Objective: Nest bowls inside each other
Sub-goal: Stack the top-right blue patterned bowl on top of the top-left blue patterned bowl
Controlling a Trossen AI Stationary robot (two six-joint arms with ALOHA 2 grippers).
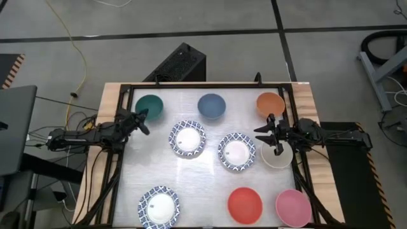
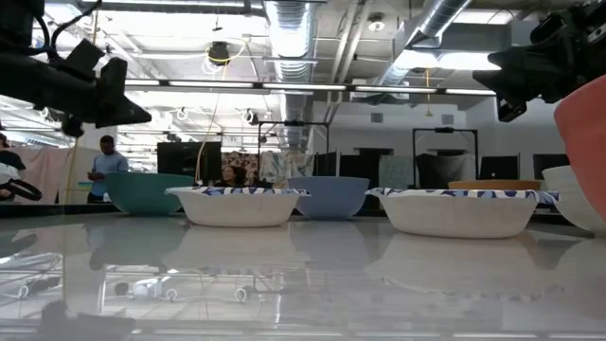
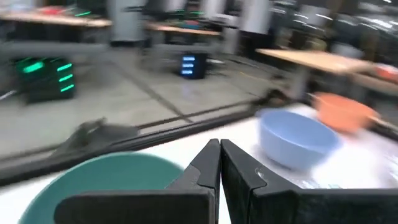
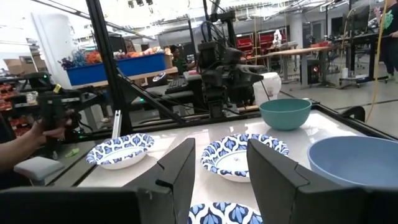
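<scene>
Several small bowls stand upright on the white table (image 1: 203, 184). Along the far edge are a green bowl (image 1: 149, 106), a blue bowl (image 1: 211, 106) and an orange bowl (image 1: 271, 104). In the middle are two blue-patterned white bowls (image 1: 187, 138) (image 1: 236, 152). A cream bowl (image 1: 277, 156) stands at the right. Near the front are a third patterned bowl (image 1: 159, 207), a red bowl (image 1: 245, 205) and a pink bowl (image 1: 293, 207). My left gripper (image 1: 142, 121) is shut and hovers level beside the green bowl (image 3: 106, 183). My right gripper (image 1: 267, 135) is open and held level above the cream bowl's edge, holding nothing.
A black frame (image 1: 127, 89) rails the table inside its wooden edges. A black box (image 1: 181, 63) stands behind the far edge. Beyond the table, a person's hand (image 4: 37, 134) holds a dark device, and a person (image 2: 106, 166) stands in the room.
</scene>
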